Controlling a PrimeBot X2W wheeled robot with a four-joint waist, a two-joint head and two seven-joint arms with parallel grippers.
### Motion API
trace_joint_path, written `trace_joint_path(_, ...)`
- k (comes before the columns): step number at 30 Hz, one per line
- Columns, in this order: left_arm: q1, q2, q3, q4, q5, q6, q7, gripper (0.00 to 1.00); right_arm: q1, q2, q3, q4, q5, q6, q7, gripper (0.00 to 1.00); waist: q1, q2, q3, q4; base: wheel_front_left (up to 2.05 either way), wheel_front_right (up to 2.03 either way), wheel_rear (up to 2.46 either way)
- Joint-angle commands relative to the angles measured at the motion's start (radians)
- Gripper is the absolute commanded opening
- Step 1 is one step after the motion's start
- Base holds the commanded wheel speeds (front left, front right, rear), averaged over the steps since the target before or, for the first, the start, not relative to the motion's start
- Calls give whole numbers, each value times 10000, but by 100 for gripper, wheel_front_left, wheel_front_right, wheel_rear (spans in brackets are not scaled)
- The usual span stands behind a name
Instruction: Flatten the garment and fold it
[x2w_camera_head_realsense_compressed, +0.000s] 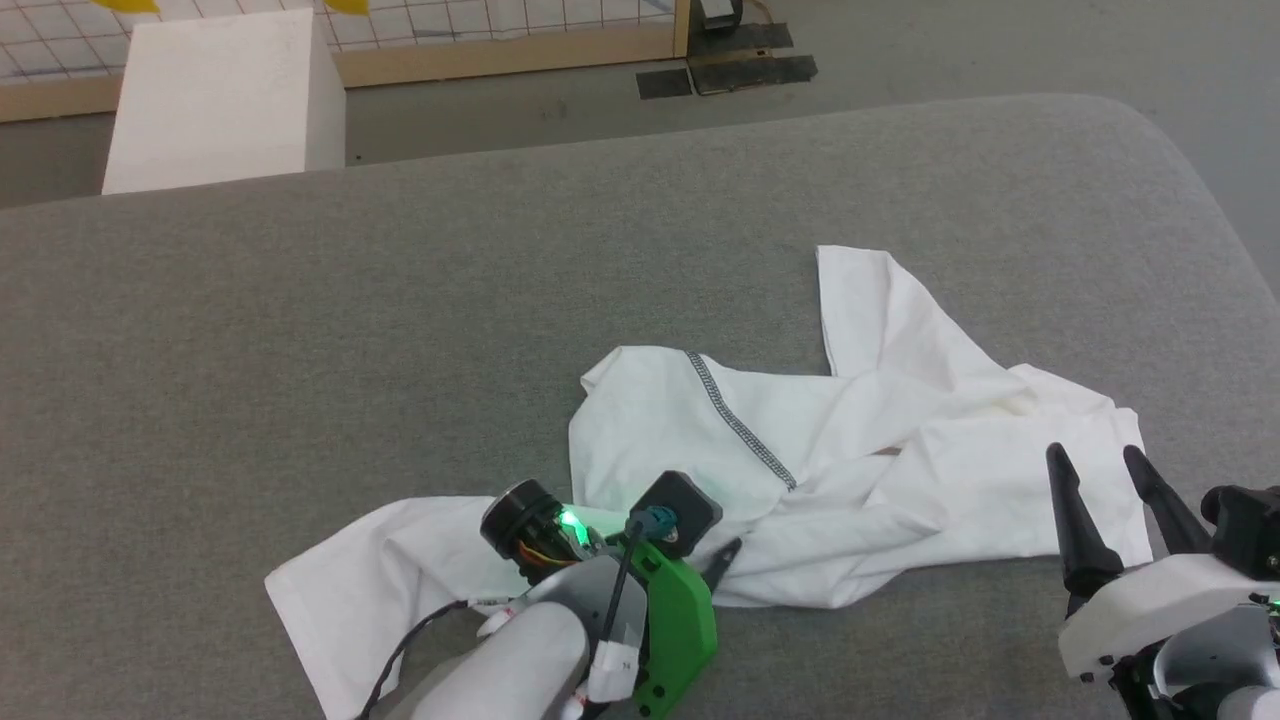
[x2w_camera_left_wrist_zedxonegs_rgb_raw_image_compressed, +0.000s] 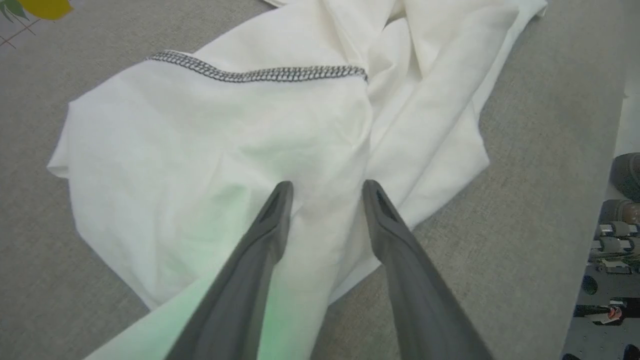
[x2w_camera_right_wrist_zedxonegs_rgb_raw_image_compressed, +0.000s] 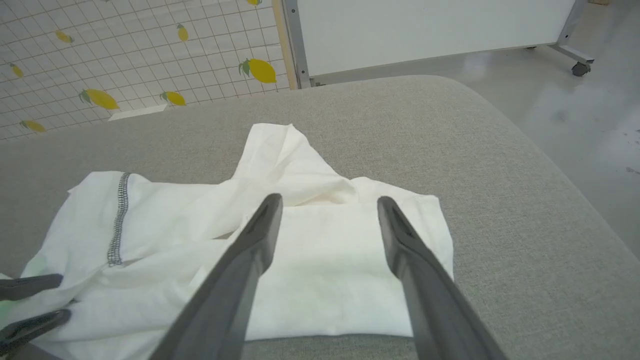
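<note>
Shirt (x2w_camera_head_realsense_compressed: 900, 440) sits crumpled near the front edge of the grey woven surface (x2w_camera_head_realsense_compressed: 300, 330), right of middle. It's thin, floppy white fabric (it'll probably bunch and drag), so I'd pinch a sleeve end or corner, not the middle. Left gripper (x2w_camera_left_wrist_zedxonegs_rgb_raw_image_compressed: 326, 190) has its fingers apart over a fold below the stitched seam (x2w_camera_head_realsense_compressed: 740, 425). Right gripper (x2w_camera_head_realsense_compressed: 1092, 460) is spread wide over the flat right-hand panel, holding nothing.

The garment (x2w_camera_head_realsense_compressed: 900, 470) lies crumpled on the grey table (x2w_camera_head_realsense_compressed: 400, 350), one stitched seam upward
</note>
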Motion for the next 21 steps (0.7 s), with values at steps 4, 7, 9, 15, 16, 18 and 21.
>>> trace_joint_path(4, -189, 70, 229, -159, -222, 129, -168, 0, -151, 8, 78, -165, -39, -15, -133, 100, 0, 0, 80, -28, 0, 0, 0)
trace_joint_path(7, -193, 107, 660, -382, -356, 499, -572, 0, -112, 8, 72, -257, -47, -15, -96, 100, 0, 0, 54, 114, 0, 0, 0)
trace_joint_path(9, -130, 118, 1240, -577, -598, 915, -1077, 0, -103, 8, 70, -324, -21, -15, -67, 100, 0, 0, 39, 213, 0, 0, 0)
trace_joint_path(15, 448, 490, 3622, -1086, -1305, 2754, -2723, 0, -68, 8, 57, -526, 17, -15, 49, 100, 0, 0, -6, 564, 0, 0, 0)
trace_joint_path(16, 600, 568, 3991, -1125, -1399, 3042, -2945, 0, -70, 8, 70, -545, 31, -15, 69, 100, 0, 0, -7, 606, 0, 0, 0)
trace_joint_path(18, 1009, 764, 4766, -1130, -1588, 3678, -3311, 0, -80, 8, 122, -573, 44, -15, 118, 100, 0, 0, -15, 680, 0, 0, 0)
trace_joint_path(21, 1974, 1051, 6032, -1078, -1893, 4811, -3754, 0, -99, 8, 217, -617, 68, -15, 179, 100, 0, 0, -28, 783, 0, 0, 0)
